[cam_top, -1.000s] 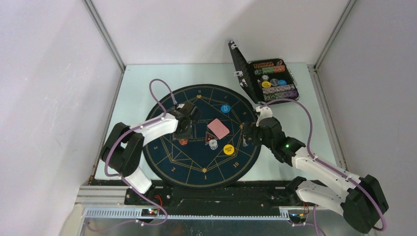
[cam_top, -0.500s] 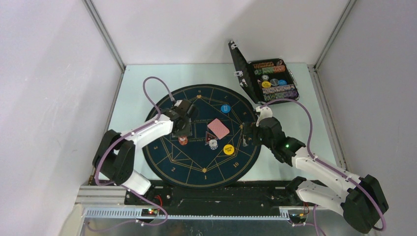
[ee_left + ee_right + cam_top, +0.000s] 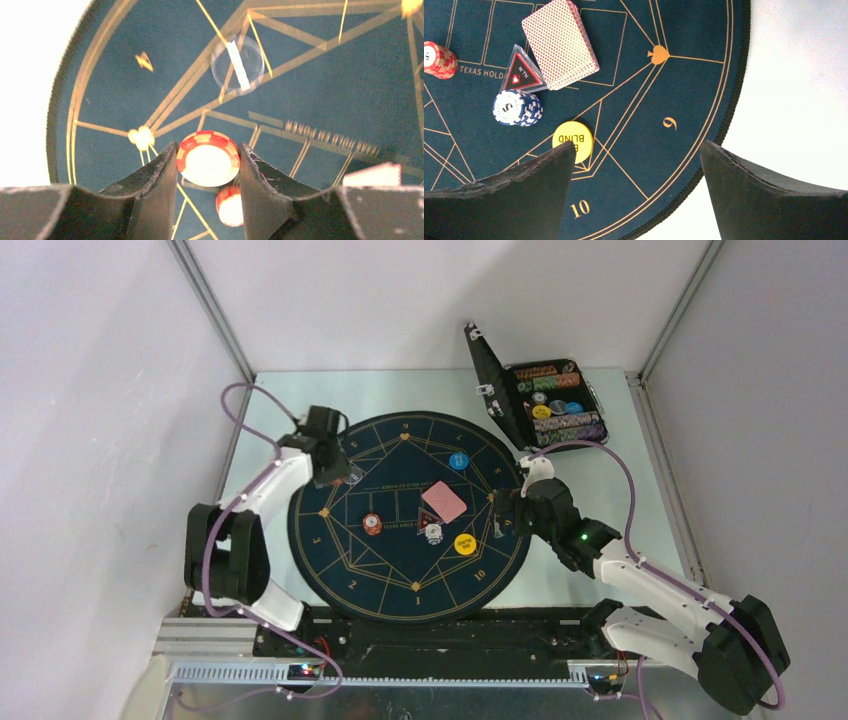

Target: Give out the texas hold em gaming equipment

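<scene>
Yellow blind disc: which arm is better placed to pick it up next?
Right. The right tool is open close by the yellow blind disc, one finger overlapping the disc's edge in the wrist view. The left tool is across the mat at its far-left rim, closed on a red chip.

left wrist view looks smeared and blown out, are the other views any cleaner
Left wrist: the mat and the clear disc are smeared, the table at left is blown to white, and the red chip in the left claw is crisp but glary. Right wrist: sharp, the yellow disc print readable. Top external: sharp, evenly lit.
</scene>
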`<state>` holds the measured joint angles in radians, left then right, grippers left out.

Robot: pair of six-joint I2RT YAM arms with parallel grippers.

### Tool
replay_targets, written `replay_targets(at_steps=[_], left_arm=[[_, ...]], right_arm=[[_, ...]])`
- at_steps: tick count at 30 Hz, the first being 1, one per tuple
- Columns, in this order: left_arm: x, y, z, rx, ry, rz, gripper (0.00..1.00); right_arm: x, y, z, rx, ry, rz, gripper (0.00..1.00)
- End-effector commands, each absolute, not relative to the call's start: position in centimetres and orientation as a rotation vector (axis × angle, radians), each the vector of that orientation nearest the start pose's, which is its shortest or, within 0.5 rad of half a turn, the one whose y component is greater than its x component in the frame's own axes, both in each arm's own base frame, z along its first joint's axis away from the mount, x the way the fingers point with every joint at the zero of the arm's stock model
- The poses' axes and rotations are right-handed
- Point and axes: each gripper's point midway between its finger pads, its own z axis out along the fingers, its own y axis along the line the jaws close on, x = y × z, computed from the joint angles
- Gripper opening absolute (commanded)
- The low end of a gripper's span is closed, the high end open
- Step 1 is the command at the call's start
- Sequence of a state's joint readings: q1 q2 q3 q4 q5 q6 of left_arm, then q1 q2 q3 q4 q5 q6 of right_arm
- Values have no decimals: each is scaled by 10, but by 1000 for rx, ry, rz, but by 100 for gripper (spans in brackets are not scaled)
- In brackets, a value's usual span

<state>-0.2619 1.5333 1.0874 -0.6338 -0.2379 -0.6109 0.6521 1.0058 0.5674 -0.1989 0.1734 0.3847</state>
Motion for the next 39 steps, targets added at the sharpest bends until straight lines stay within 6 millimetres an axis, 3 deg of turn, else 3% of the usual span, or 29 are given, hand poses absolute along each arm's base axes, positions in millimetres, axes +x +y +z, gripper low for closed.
replay_targets(at_steps=[1, 6, 13, 18, 27, 29, 35, 39], left_arm=[[387, -40, 106, -659, 2427, -48, 0], [403, -9, 78, -773, 2491, -10, 0], [399, 12, 57, -791, 2552, 123, 0], [379, 14, 41, -776, 2607, 139, 8], [373, 13, 34, -770, 2631, 141, 12], [367, 15, 31, -777, 2640, 162, 16], [356, 16, 24, -774, 2658, 179, 40], [361, 10, 36, -757, 2634, 116, 65]], right_arm=[[258, 171, 116, -170, 2174, 375, 97], [260, 167, 115, -163, 2171, 350, 97], [262, 165, 113, -159, 2176, 335, 97], [262, 164, 111, -158, 2181, 329, 97], [262, 164, 110, -159, 2184, 328, 97], [262, 165, 110, -160, 2186, 328, 97], [262, 165, 108, -163, 2190, 329, 97], [262, 165, 111, -162, 2185, 336, 97]])
